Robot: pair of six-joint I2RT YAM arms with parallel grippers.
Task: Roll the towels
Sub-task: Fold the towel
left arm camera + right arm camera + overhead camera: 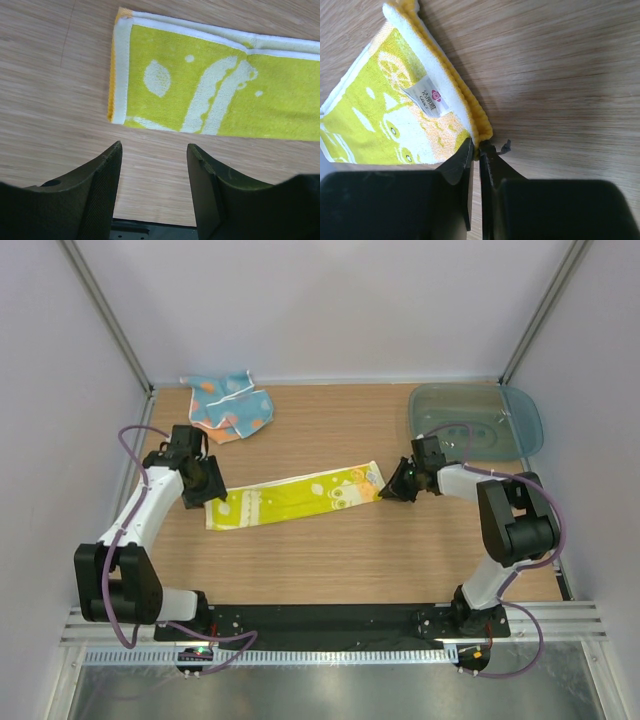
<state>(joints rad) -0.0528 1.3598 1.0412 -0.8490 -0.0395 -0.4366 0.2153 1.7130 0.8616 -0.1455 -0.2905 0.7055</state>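
Observation:
The yellow towel lies folded into a long strip across the middle of the table. Its right end lifts slightly, a small label showing, and my right gripper is shut on that end's yellow corner edge. In the top view the right gripper sits at the strip's right tip. My left gripper stands open just short of the towel's left end, with only bare wood between its jaws; from above, the left gripper is by the strip's left end. The light blue towel lies crumpled at the back left.
A translucent teal tray sits at the back right, behind my right arm. Frame posts and white walls close in the table on three sides. The black mounting rail runs along the near edge.

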